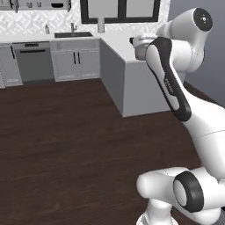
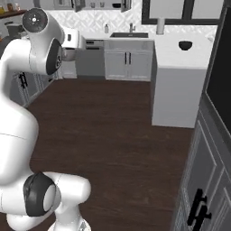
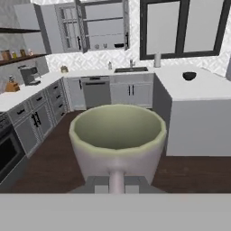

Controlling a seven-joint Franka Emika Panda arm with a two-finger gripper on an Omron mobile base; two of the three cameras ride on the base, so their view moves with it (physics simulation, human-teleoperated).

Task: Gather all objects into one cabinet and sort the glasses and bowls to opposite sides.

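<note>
In the left base view the white arm (image 1: pixel 176 88) with its dark, smooth joints rises at 4 o'clock and bends toward 1 o'clock, where it hides a part of the white bench (image 1: pixel 123 48). At 11 o'clock stands the sink (image 1: pixel 73 34), and at the top edge the open cabinet (image 1: pixel 39 5) shows a wide black bowl (image 1: pixel 57 5) on its pale shelf. The floor is dark wood with fine grain.

In the right base view the arm fills the 9 o'clock side. On the flat white bench (image 2: pixel 180 56) at 2 o'clock sits a second black bowl (image 2: pixel 185 45), glossy and round, alone and well apart from the pale cylinder (image 2: pixel 160 26) near the window.

In the hand view a beige-grey cup (image 3: pixel 118 137) with matte pale green inside stands at the centre — round, thick-rimmed, its handle (image 3: pixel 117 180) pointing to 6 o'clock between the jaws. The jaws are closed on this handle. At 12 o'clock the cabinet (image 3: pixel 101 27) is open, doors swung aside, small items on its shelf — too small to tell. The black bowl (image 3: pixel 189 76) is at 2 o'clock.
</note>
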